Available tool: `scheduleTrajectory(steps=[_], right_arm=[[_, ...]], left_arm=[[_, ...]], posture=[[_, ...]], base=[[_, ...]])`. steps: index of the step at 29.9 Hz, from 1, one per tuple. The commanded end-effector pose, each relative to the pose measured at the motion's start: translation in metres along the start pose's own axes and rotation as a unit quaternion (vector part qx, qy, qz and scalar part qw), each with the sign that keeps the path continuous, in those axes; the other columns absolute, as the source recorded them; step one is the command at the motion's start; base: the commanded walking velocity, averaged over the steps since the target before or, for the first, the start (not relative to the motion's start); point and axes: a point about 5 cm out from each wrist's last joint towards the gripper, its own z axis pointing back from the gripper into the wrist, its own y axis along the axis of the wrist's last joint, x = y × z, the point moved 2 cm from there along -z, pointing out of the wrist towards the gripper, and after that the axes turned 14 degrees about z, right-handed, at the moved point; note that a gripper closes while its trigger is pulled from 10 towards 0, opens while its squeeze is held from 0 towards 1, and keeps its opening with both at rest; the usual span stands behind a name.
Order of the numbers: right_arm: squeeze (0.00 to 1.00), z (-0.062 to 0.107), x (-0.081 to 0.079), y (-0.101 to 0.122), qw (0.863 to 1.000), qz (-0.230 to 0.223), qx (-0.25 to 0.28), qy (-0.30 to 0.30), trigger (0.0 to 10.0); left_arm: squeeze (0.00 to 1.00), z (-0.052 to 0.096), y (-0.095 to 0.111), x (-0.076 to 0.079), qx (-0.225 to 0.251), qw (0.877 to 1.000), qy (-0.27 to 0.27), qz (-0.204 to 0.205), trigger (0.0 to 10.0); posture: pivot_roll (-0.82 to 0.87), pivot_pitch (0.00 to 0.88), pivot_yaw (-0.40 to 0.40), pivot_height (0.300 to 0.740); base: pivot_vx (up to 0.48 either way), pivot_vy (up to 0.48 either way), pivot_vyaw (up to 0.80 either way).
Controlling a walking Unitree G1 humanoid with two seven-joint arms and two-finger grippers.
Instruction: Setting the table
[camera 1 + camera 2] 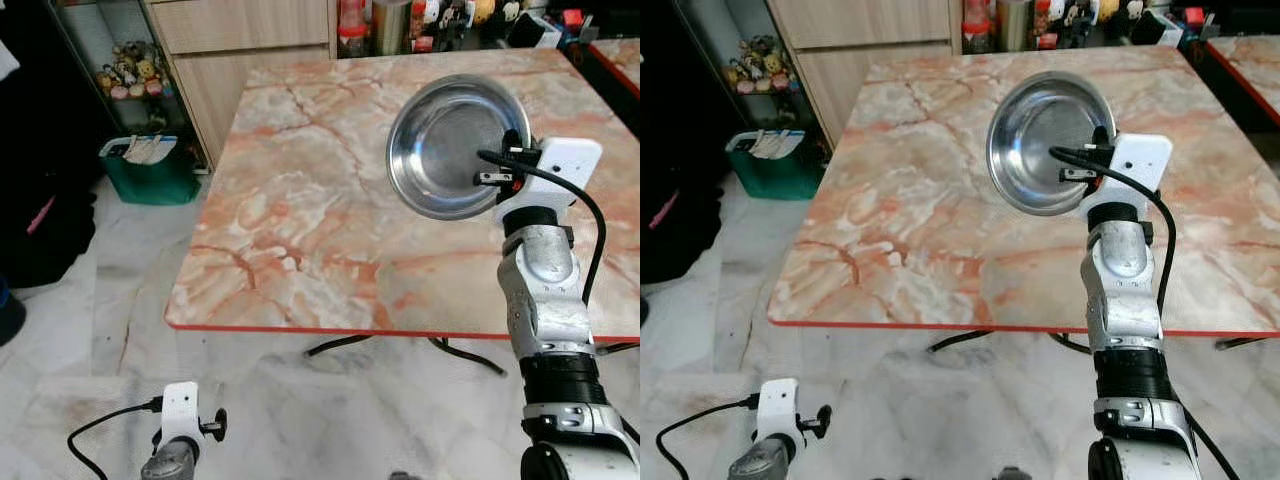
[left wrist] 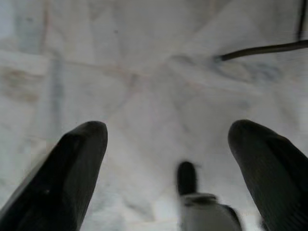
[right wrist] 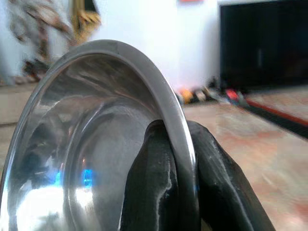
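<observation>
A shiny steel bowl (image 1: 450,145) is held tilted up in the air over the right half of the marble table (image 1: 300,210). My right gripper (image 3: 179,159) is shut on the bowl's rim (image 3: 159,96), one black finger inside and one outside. The right arm (image 1: 545,300) rises from the near side of the table edge. My left gripper (image 2: 166,144) hangs low over the pale floor with its fingers (image 2: 72,163) spread wide, nothing between them. The left wrist (image 1: 180,425) shows at the bottom left, below the table's front edge.
The table's red-trimmed front edge (image 1: 350,330) faces me. A green basket (image 1: 150,170) sits on the floor beside wooden cabinets (image 1: 240,50). Jars and clutter (image 1: 400,25) line the far side. A second red-edged table (image 1: 620,55) stands at the right.
</observation>
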Motion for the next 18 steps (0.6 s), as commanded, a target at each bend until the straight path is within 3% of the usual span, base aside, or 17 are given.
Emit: scheduleTrajectory(steps=[1,5,7,12,18], right_arm=[[0.0,0.001,-0.002,0.013,0.999,-0.032,0.012,0.007,10.0],[0.0,0.004,0.0,0.009,0.998,-0.061,-0.026,-0.002,10.0],[0.0,0.008,0.002,0.004,0.99,-0.122,-0.064,-0.012,10.0],[0.0,0.012,0.004,0.0,0.981,-0.168,-0.097,-0.027,10.0],[0.0,0.017,0.012,-0.005,0.955,-0.241,-0.149,-0.083,10.0]], left_arm=[[0.0,0.004,-0.009,-0.013,-0.017,1.0,0.017,-0.002,10.0],[0.0,0.004,-0.009,-0.013,-0.018,1.0,0.017,-0.003,10.0],[0.0,0.004,-0.01,-0.013,-0.02,1.0,0.017,-0.004,10.0],[0.0,0.004,-0.011,-0.014,-0.021,1.0,0.016,-0.006,10.0],[0.0,0.005,-0.013,-0.015,-0.026,1.0,0.012,-0.014,10.0]], posture=[[-0.09,0.16,0.064,0.74],[-0.09,0.161,0.064,0.74],[-0.09,0.163,0.064,0.74],[-0.1,0.167,0.068,0.74],[-0.1,0.17,0.071,0.74]], base=[[0.0,0.0,0.0],[0.0,0.0,0.0],[0.0,0.0,0.0],[0.0,0.0,0.0],[0.0,0.0,0.0]])
